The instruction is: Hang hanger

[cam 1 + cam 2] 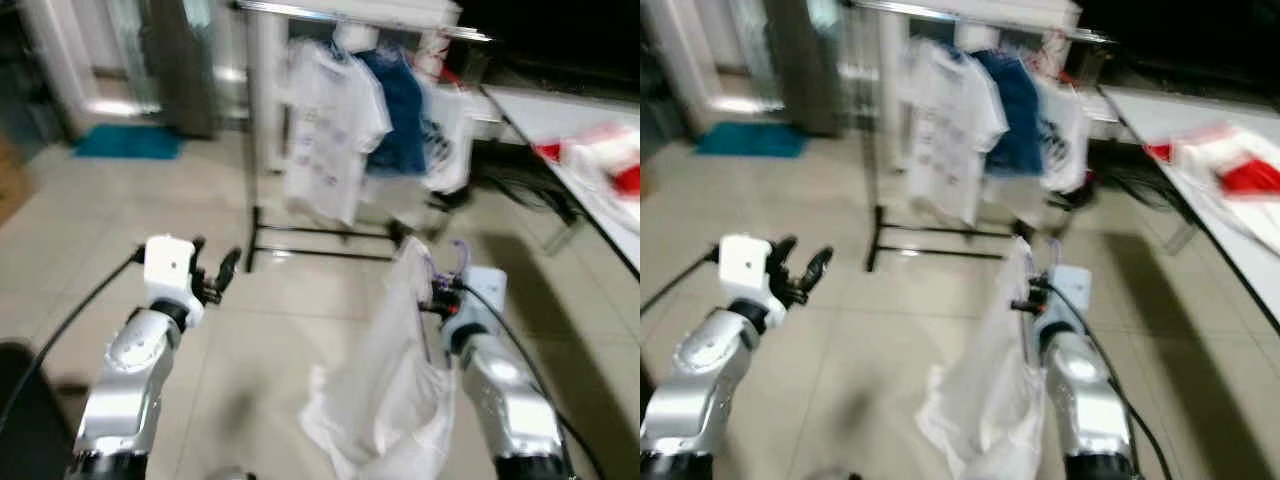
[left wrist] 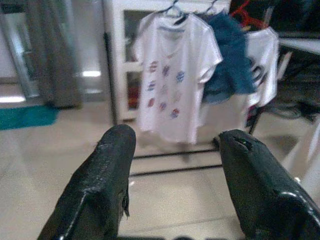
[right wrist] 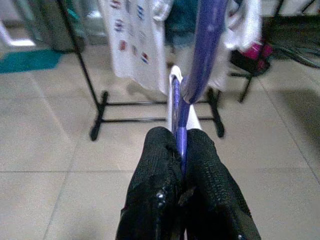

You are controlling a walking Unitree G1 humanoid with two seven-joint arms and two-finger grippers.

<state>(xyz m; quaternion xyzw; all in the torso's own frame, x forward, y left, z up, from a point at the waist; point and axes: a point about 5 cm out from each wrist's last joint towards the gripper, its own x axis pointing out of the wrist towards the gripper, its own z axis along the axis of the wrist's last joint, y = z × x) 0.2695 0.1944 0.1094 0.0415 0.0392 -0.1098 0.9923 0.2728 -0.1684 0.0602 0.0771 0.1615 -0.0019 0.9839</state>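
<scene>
- Purple hanger [image 3: 200, 60] carrying a white garment [image 1: 385, 390] is pinched between the closed fingers of the right gripper [image 3: 182, 150], short of the clothes rack [image 1: 300, 235].
- White printed T-shirt [image 2: 172, 75] and blue top [image 2: 227, 60] hang there.
- Left gripper [image 2: 175, 175] spread apart, empty.

Hanger [image 3: 202, 55]: smooth glossy purple plastic. Right gripper [image 3: 182, 150] fingers [image 3: 160, 165]: matt black, rough-textured. Garment [image 1: 385, 380]: thin white cloth. Rack [image 1: 250, 170]: black metal tube. Floor [image 1: 120, 210]: glossy pale tile.
</scene>
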